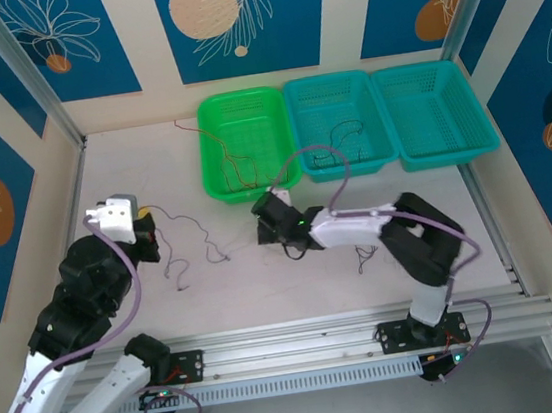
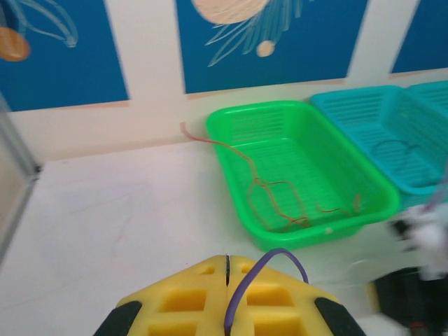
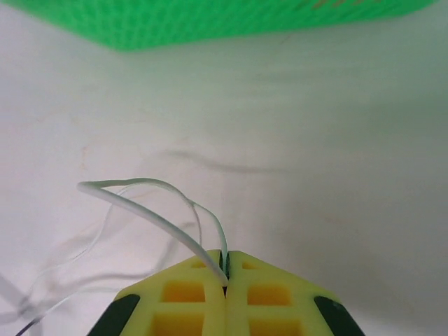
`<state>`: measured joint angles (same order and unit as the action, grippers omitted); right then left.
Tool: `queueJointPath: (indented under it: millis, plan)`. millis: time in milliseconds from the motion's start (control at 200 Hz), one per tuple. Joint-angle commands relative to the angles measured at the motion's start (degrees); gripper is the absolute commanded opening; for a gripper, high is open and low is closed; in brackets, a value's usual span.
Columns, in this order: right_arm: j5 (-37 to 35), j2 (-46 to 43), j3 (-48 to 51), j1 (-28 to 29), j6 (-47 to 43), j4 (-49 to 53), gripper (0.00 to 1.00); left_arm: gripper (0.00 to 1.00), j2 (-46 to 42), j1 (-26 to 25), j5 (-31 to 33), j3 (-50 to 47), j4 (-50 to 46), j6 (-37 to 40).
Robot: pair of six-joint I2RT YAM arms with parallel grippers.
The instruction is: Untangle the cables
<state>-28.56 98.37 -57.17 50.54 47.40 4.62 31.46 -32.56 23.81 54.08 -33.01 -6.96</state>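
Right gripper (image 3: 225, 261) jaws clamped on whitish cable (image 3: 133, 198), just before green basket (image 3: 210, 21) | left gripper (image 2: 227, 264) jaws pressed together, farther from basket

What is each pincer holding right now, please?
Left pincer: closed on a thin purple cable.
Right pincer: closed on a thin white cable.

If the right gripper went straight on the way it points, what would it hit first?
Most likely the near wall of the green basket. The right gripper, shut on a white cable, faces it across bare table. Depth is hard to judge.
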Motion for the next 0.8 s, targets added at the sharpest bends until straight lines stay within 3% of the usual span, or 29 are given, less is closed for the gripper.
queueJointPath:
  millis: [0,170,355,620,700,795]
  plan:
    - [-6.0,-12.5,5.8,-3.0,1.6,5.0,0.0,0.0,-1.3,0.9,9.1,-2.4,1.7,1.4]
    - [-4.7,-35.2,16.4,-13.9,5.4,12.7,0.0,0.0,-0.7,2.4,10.5,-5.0,3.8,1.5]
    - [6.4,-52.6,20.5,-35.6,3.6,21.4,0.0,0.0,0.7,6.4,9.1,-8.4,6.1,-0.5]
    - [28.6,-53.3,19.1,-71.0,2.1,26.1,0.0,0.0,2.0,21.7,-4.3,-13.2,6.6,-8.8]
    - [33.1,-51.8,18.9,-77.3,1.3,25.9,0.0,0.0,2.1,26.2,-8.8,-13.9,6.7,-9.9]
    - [34.8,-50.8,18.8,-78.4,-0.3,26.3,0.0,0.0,2.4,28.1,-13.5,-14.4,7.7,-10.6]
